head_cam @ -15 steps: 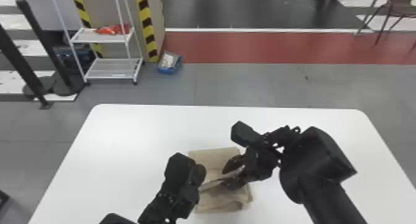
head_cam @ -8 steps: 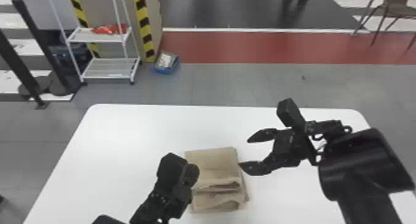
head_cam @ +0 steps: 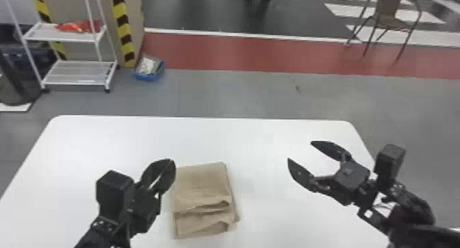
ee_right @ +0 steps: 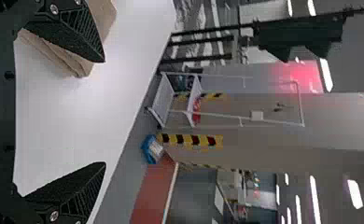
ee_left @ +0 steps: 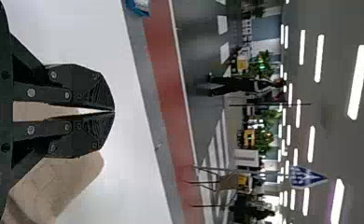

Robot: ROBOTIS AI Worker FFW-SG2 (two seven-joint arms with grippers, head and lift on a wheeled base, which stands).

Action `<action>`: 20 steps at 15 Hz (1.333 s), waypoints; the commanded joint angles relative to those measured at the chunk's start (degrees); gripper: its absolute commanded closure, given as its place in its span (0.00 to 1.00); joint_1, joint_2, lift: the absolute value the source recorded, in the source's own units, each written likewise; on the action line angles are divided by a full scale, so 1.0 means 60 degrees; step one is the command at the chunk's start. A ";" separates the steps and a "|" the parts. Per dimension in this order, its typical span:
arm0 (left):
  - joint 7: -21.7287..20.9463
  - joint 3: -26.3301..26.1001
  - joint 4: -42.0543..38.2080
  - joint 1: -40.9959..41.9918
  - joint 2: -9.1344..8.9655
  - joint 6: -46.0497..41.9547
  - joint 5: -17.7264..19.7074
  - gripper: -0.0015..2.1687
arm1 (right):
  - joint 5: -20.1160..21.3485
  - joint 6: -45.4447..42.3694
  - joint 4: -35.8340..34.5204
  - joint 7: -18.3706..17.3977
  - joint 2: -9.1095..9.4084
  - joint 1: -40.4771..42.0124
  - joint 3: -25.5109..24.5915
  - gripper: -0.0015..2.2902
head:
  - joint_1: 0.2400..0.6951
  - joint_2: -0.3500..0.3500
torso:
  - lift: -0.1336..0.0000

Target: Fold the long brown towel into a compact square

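So the towel (head_cam: 202,184) is on the table (head_cam: 102,137), in the near part and around the middle going left to right, folded into a smallish stack that's pretty close to square. The far part looks fairly smooth, but the near part is kinda messy: wavy layers with gaps between them, most obvious toward the right, and a bit of a lower layer peeking out along the right edge. Left gripper (head_cam: 170,163) is by the towel's left edge, and its fingers are closed, tips touching in the left wrist view. Can't really tell how high above the table it is. Right gripper (head_cam: 300,150) is off over the right side of the table, well apart from the towel, with its fingers spread wide. Past the table there's a white rack (head_cam: 80,72) with something red on its upper shelf, a blue bin (head_cam: 149,67) beside it, and a chair (head_cam: 388,9) way over right.
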 commanded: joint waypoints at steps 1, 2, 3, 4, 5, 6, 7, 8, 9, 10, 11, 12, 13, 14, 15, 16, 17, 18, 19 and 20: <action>-0.0023 0.0109 -0.0087 0.0028 0.0023 -0.0531 0.0305 0.10 | -0.1140 -0.0242 -0.1155 -0.0739 0.0086 0.0923 -0.0465 0.05 | 1.00 0.26 | 1.00; -0.0023 0.0123 -0.0189 0.0028 0.0023 -0.0560 0.0378 0.07 | -0.1258 -0.0242 -0.1580 -0.0959 0.0086 0.1114 -0.0641 0.05 | 1.00 0.20 | 1.00; 0.0021 0.0167 -0.0365 0.0043 0.0023 -0.0560 0.0481 0.06 | -0.1272 -0.0095 -0.1902 -0.1106 0.0086 0.1201 -0.0729 0.05 | 1.00 0.19 | 1.00; 0.0109 0.0270 -0.0614 0.0102 0.0023 -0.0589 0.0554 0.06 | -0.1184 0.0520 -0.2459 -0.1369 0.0086 0.1333 -0.0743 0.05 | 1.00 0.17 | 1.00; 0.0197 0.0358 -0.0878 0.0160 -0.0006 -0.0589 0.0554 0.06 | -0.1126 0.1106 -0.2913 -0.1750 0.0086 0.1465 -0.0729 0.05 | 1.00 0.16 | 1.00; 0.0417 0.0431 -0.0966 0.0175 -0.0020 -0.0707 0.0554 0.06 | -0.1140 0.1487 -0.3191 -0.2116 0.0086 0.1612 -0.0714 0.05 | 1.00 0.16 | 1.00; 0.0592 0.0548 -0.0980 0.0175 -0.0094 -0.0882 0.0554 0.05 | -0.1155 0.1721 -0.3440 -0.2512 0.0086 0.1758 -0.0670 0.05 | 1.00 0.16 | 1.00; 0.0812 0.0592 -0.0936 0.0160 -0.0123 -0.1058 0.0569 0.05 | -0.1170 0.2014 -0.3586 -0.2776 0.0086 0.1846 -0.0655 0.05 | 1.00 0.16 | 1.00; 0.0959 0.0592 -0.0863 0.0116 -0.0138 -0.1087 0.0613 0.05 | -0.1243 0.1985 -0.3572 -0.2878 0.0086 0.1846 -0.0685 0.05 | 1.00 0.16 | 1.00; 0.0944 0.0592 -0.0761 0.0072 -0.0138 -0.1058 0.0686 0.05 | -0.1258 0.1780 -0.3469 -0.3054 0.0086 0.1846 -0.0699 0.05 | 1.00 0.17 | 1.00; 0.1003 0.0592 -0.0658 0.0072 -0.0152 -0.1087 0.0642 0.06 | -0.1331 0.1633 -0.3264 -0.3098 0.0086 0.1817 -0.0729 0.05 | 1.00 0.17 | 1.00; 0.1222 0.0563 -0.0600 0.0072 -0.0167 -0.1117 0.0657 0.06 | -0.1316 0.1311 -0.3088 -0.3215 0.0086 0.1773 -0.0772 0.05 | 1.00 0.17 | 1.00; 0.1457 0.0519 -0.0468 0.0072 -0.0211 -0.1234 0.0657 0.06 | -0.1316 0.1018 -0.2781 -0.3215 0.0086 0.1743 -0.0860 0.05 | 1.00 0.17 | 1.00; 0.1647 0.0446 -0.0263 0.0072 -0.0255 -0.1615 0.0554 0.06 | -0.1595 0.0784 -0.2429 -0.3215 0.0086 0.1743 -0.1036 0.05 | 1.00 0.17 | 1.00; 0.1764 0.0387 -0.0145 0.0072 -0.0270 -0.1673 0.0481 0.06 | -0.1858 0.0608 -0.2136 -0.3215 0.0086 0.1714 -0.1197 0.05 | 1.00 0.17 | 1.00; 0.2013 0.0387 0.0016 0.0072 -0.0357 -0.2054 0.0378 0.06 | -0.2034 0.0462 -0.1873 -0.3215 0.0086 0.1626 -0.1300 0.05 | 1.00 0.16 | 1.00; 0.2350 0.0387 0.0206 0.0058 -0.0372 -0.2611 0.0305 0.06 | -0.2180 0.0432 -0.1858 -0.3215 0.0086 0.1612 -0.1300 0.05 | 1.00 0.15 | 1.00; 0.2394 0.0416 0.0250 -0.0016 -0.0387 -0.2611 0.0378 0.06 | -0.2371 0.0432 -0.1902 -0.3215 0.0086 0.1641 -0.1256 0.05 | 1.00 0.14 | 1.00; 0.2409 0.0446 0.0250 -0.0060 -0.0387 -0.2611 0.0393 0.06 | -0.2386 0.0432 -0.1946 -0.3215 0.0086 0.1641 -0.1168 0.05 | 1.00 0.14 | 1.00; 0.2424 0.0475 0.0250 -0.0089 -0.0387 -0.2611 0.0378 0.06 | -0.2400 0.0520 -0.2004 -0.3244 0.0086 0.1641 -0.1080 0.05 | 1.00 0.14 | 1.00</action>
